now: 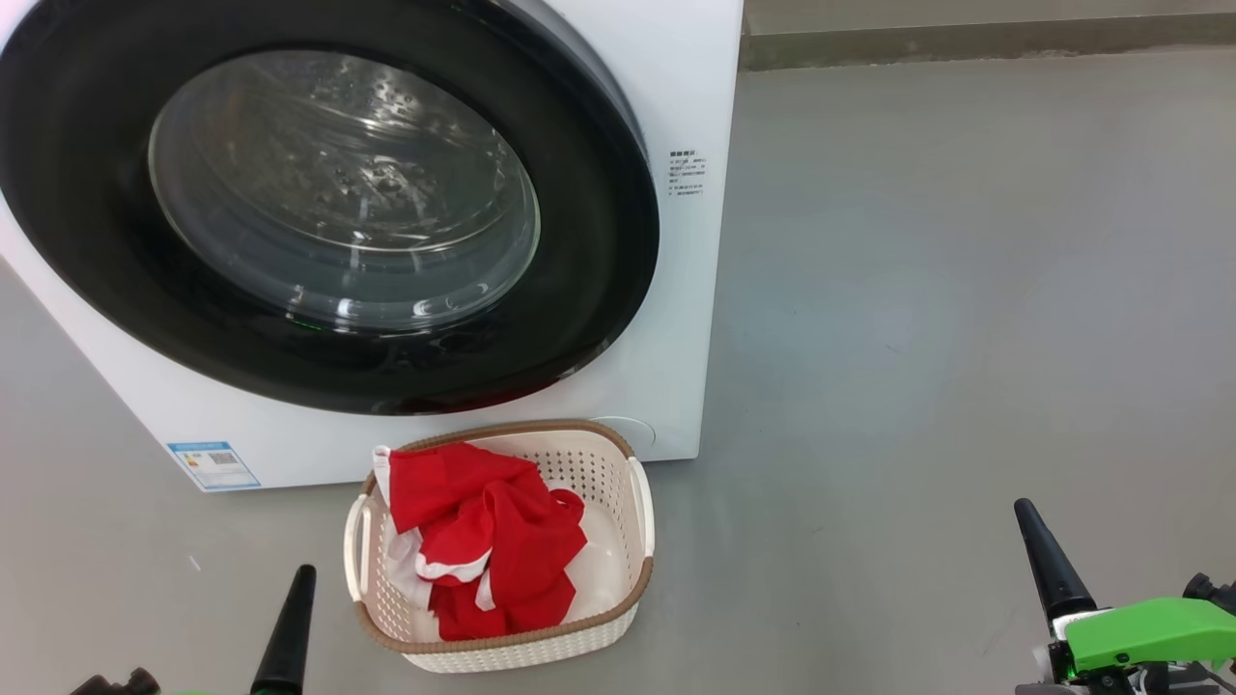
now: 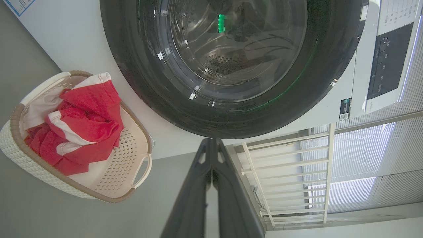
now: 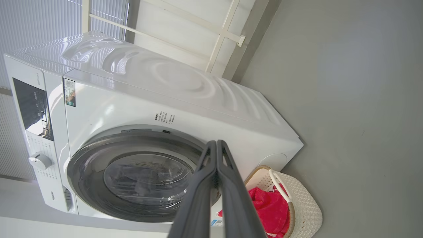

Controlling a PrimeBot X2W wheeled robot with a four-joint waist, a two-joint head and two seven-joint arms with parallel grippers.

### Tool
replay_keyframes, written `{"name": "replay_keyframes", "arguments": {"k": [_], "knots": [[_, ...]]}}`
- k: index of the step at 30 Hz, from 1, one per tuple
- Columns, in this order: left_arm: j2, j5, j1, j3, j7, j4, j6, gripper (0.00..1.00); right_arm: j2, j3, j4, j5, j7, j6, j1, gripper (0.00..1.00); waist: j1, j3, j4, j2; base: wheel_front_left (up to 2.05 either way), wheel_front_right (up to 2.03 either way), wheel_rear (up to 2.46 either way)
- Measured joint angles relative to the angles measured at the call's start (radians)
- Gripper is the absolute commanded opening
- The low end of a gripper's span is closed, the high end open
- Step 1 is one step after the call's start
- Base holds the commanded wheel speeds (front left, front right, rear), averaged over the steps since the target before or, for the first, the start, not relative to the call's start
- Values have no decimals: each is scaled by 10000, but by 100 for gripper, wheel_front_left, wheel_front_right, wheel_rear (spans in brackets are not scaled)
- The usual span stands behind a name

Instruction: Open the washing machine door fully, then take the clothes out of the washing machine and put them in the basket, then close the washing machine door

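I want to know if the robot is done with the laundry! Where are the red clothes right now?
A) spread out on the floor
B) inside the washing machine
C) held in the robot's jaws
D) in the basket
D: the red clothes lie bundled in the basket, which stands on the floor in front of the washing machine, and the door looks shut.

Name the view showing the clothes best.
Head view: the clothes show whole from above in the basket. Left wrist view shows them tilted at one side; right wrist view a part behind the fingers.
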Motion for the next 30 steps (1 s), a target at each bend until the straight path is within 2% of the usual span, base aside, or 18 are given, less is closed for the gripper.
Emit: {"name": "replay_keyframes", "arguments": {"k": [26, 30], "knots": [[-2, -2857, -440, 50, 713, -84, 0, 0, 84, -236, -265, 2336, 725, -6, -479, 0, 0, -17, -43, 0, 0, 0, 0], [-2, -2907, -442, 52, 721, -84, 0, 0, 84, -253, -303, 2420, 725, -13, -561, 0, 0, -17, -43, 0, 0, 0, 0]]}}
